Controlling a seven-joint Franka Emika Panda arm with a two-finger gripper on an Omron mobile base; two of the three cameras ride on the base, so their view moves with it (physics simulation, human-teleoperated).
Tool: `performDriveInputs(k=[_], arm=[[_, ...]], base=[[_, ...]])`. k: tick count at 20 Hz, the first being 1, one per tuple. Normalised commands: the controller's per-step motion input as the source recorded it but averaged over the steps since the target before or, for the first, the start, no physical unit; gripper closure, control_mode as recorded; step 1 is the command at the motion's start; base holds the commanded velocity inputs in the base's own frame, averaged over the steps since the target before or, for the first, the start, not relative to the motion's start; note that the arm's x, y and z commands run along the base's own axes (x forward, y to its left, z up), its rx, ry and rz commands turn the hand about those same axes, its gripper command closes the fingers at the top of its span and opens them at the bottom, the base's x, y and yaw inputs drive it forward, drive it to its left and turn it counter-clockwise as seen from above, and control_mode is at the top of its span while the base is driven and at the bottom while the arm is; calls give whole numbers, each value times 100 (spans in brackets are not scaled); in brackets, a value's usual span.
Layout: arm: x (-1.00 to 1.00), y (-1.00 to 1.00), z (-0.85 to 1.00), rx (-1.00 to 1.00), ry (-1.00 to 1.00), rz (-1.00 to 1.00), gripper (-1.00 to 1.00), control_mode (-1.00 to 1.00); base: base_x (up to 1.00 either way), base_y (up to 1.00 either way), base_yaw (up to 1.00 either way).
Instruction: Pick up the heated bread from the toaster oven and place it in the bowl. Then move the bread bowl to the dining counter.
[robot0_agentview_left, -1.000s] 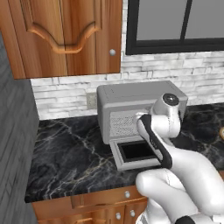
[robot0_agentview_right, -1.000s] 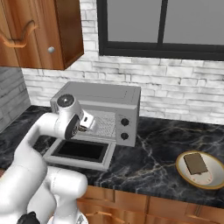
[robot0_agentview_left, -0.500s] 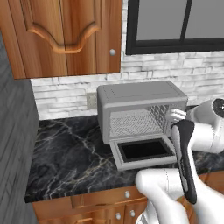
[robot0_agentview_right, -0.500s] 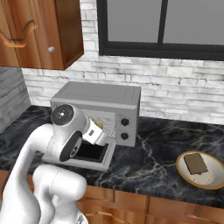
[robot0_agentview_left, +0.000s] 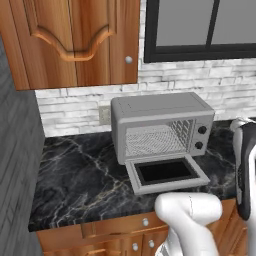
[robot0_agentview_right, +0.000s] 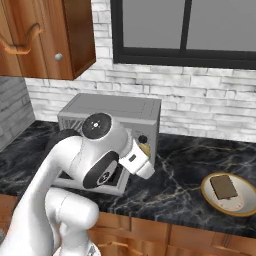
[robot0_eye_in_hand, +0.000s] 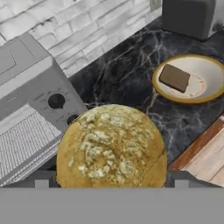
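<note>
On the black marble counter (robot0_agentview_left: 80, 175) against the white brick wall (robot0_agentview_right: 200, 100) stands the grey toaster oven (robot0_agentview_left: 160, 127), its drop-down door (robot0_agentview_left: 165, 174) lying open and flat, the wire rack (robot0_agentview_left: 150, 140) inside bare, two black knobs (robot0_agentview_left: 201, 137) on its right face; above it to the left hangs a wooden wall cabinet (robot0_agentview_left: 75, 40), and to the right a dark-framed window (robot0_agentview_left: 205, 30). In the hand view the heated bread (robot0_eye_in_hand: 112, 146), a round golden-brown crusty loaf, sits between the two dark finger tips of the gripper (robot0_eye_in_hand: 111, 183), which is grasping it with jaws spread wide around it; in the right base view a small golden bit of it (robot0_agentview_right: 145, 148) shows at the end of the hand, just in front of the oven's right side and above the counter. Well to the right on the same counter rests the bowl (robot0_agentview_right: 207, 192), cream inside with a yellowish-gold rim; a flat dark brown square piece (robot0_agentview_right: 223, 186) lies in it. Beyond the bowl in the hand view stands a grey boxy appliance (robot0_eye_in_hand: 190, 17) I cannot identify.
</note>
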Motion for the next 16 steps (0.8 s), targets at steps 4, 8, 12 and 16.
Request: performDriveInputs(k=[4,8,12,16], arm=[[10,-45,-1,-2,34,-18,100,-100],[16,-44,-40,0,10,-3,100,-100],[11,-100,-53,1,19,0,100,-100],[20,-99,-54,2,14,-1,100,-100]], base=[[0,0,0],[0,0,0],[0,0,0],[0,0,0]])
